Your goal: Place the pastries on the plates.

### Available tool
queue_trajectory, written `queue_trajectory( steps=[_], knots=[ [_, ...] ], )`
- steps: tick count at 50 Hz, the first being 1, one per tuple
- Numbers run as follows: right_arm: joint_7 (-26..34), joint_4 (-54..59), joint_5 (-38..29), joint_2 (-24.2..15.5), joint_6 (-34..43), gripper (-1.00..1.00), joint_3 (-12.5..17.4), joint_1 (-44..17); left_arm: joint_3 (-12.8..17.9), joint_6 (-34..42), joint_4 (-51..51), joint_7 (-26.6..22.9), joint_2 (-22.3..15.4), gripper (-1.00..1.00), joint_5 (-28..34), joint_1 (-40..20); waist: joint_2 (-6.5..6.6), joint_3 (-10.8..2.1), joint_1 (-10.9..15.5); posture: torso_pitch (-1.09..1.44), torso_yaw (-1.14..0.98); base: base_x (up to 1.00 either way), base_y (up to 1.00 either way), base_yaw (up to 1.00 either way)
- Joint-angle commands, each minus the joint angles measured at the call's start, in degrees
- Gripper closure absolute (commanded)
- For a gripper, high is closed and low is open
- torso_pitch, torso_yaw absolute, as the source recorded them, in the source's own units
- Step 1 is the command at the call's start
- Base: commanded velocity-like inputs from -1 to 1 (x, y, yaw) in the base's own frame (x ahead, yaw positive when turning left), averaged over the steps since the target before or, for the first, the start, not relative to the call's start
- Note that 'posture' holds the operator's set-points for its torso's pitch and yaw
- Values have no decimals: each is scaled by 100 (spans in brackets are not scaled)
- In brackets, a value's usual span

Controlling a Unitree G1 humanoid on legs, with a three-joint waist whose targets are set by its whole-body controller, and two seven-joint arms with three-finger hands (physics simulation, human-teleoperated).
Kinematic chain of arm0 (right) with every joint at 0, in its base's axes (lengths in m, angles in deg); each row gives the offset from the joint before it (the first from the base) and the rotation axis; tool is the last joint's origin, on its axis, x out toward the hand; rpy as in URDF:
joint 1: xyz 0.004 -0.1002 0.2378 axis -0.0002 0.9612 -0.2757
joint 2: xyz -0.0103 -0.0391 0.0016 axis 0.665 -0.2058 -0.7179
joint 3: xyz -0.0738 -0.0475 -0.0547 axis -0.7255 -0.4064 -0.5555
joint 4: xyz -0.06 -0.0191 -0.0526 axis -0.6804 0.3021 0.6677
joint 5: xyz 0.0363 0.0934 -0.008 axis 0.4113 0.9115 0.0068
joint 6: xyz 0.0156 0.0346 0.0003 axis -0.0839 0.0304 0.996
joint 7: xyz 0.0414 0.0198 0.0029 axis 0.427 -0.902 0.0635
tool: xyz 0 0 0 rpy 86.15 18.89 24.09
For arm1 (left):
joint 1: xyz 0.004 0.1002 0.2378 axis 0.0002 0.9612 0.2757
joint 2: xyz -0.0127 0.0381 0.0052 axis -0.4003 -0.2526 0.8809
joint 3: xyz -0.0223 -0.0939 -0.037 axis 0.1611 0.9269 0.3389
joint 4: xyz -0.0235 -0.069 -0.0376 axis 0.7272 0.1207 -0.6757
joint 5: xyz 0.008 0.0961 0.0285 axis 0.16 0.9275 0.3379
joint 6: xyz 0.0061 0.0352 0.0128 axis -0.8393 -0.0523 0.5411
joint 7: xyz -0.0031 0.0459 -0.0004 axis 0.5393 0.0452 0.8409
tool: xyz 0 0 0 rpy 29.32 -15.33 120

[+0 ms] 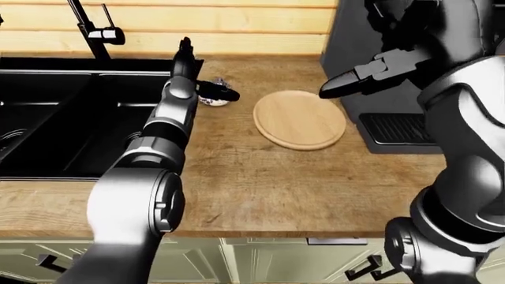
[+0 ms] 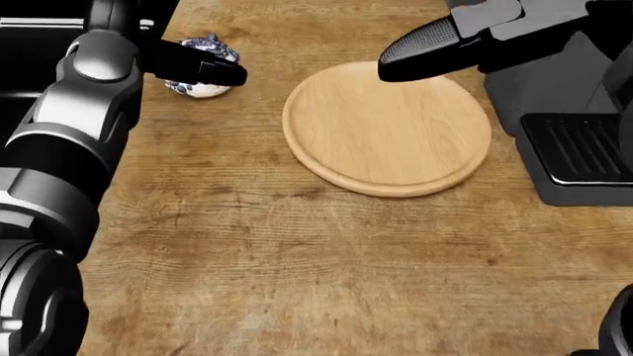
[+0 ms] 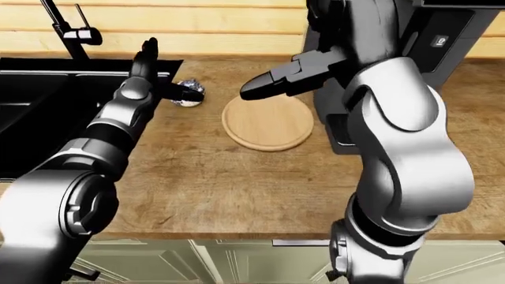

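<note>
A round wooden plate [image 2: 386, 130] lies on the wooden counter. To its left sits a small round white pastry with blue specks [image 2: 201, 87]. My left hand [image 1: 197, 74] is open beside it: the fingers [image 1: 185, 52] stand upright next to the sink, and one dark finger [image 2: 202, 70] lies across the pastry's top without closing round it. My right hand [image 2: 421, 48] hovers over the plate's upper right rim, its fingers stretched out toward the left and holding nothing.
A black double sink [image 1: 55, 118] with a black faucet [image 1: 95, 32] is left of the pastry. A dark coffee machine with a drip tray [image 2: 584, 148] stands right of the plate. The counter's near edge [image 1: 260, 234] has pale cabinets below.
</note>
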Motion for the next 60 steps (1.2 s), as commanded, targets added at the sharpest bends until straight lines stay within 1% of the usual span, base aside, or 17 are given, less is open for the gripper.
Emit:
queue_trajectory(
  steps=[1, 8, 17, 25, 33, 36, 41, 44, 45, 46, 47, 51, 52, 54, 55, 58, 60],
  knots=[
    [-75, -120, 95, -67, 84, -100, 60, -214, 1, -123, 224, -4, -79, -100, 12, -238, -5, -139, 6, 8, 0, 0, 0, 0],
    [-216, -205, 263, -145, 238, -100, 63, -409, 19, -154, 221, -102, -112, -100, 11, -235, -12, 33, -3, 13, 0, 0, 0, 0],
    [-327, -286, 401, -203, 325, -100, 52, -449, 24, -117, 218, -118, -148, -100, 42, -315, 0, 247, 4, 20, 0, 0, 0, 0],
    [-379, -304, 478, -224, 345, -100, 47, -454, 23, -75, 206, -56, -130, -100, 107, -379, 9, 403, 10, 25, 0, 0, 0, 0],
    [-405, -356, 541, -263, 386, -100, 74, -439, 38, 10, 191, -113, -101, -100, 183, -433, 15, 452, 12, 25, 0, 0, 0, 0],
    [-420, -379, 562, -284, 407, -100, 80, -445, 53, -7, 189, -151, -107, -100, 203, -464, 14, 457, 12, 25, 0, 0, 0, 0],
    [-444, -442, 599, -293, 422, -100, 104, -377, 49, 181, 173, -225, -97, -100, 285, -408, 14, 458, 11, 25, 0, 0, 0, 0],
    [-456, -454, 606, -296, 411, -100, 97, -339, 66, 197, 170, -183, -90, -100, 314, -403, 15, 454, 12, 25, 0, 0, 0, 0],
    [-456, -436, 598, -306, 388, -100, 91, -325, 56, 213, 168, -181, -85, -85, 342, -395, 15, 451, 11, 25, 0, 0, 0, 0],
    [-458, -436, 603, -310, 393, -100, 96, -333, 71, 205, 168, -155, -84, -80, 344, -395, 15, 450, 10, 25, 0, 0, 0, 0],
    [-459, -439, 608, -311, 398, -100, 99, -335, 73, 205, 167, -147, -82, -81, 354, -392, 14, 450, 9, 25, 0, 0, 0, 0],
    [-458, -470, 629, -341, 440, -100, 118, -342, 13, 225, 164, -118, -73, -72, 481, -390, 10, 451, 7, 25, 0, 0, 0, 0],
    [-463, -476, 636, -347, 454, -100, 123, -354, 11, 215, 164, -100, -70, -61, 504, -399, 8, 453, 7, 25, 0, 0, 0, 0],
    [-472, -492, 653, -352, 478, -100, 124, -369, -35, 182, 163, -83, -67, -58, 595, -412, 5, 455, 8, 25, 0, 0, 0, 0],
    [-476, -491, 658, -352, 479, -100, 125, -368, -15, 209, 162, -98, -55, -53, 594, -423, 4, 457, 8, 25, 0, 0, 0, 0],
    [-487, -496, 668, -356, 480, -100, 125, -364, -17, 198, 161, -99, -42, -52, 652, -435, -1, 458, 9, 25, 0, 0, 0, 0],
    [-485, -498, 671, -375, 483, -100, 121, -378, -25, 208, 158, -94, -33, -43, 693, -433, -4, 456, 9, 25, 0, 0, 0, 0]
  ],
)
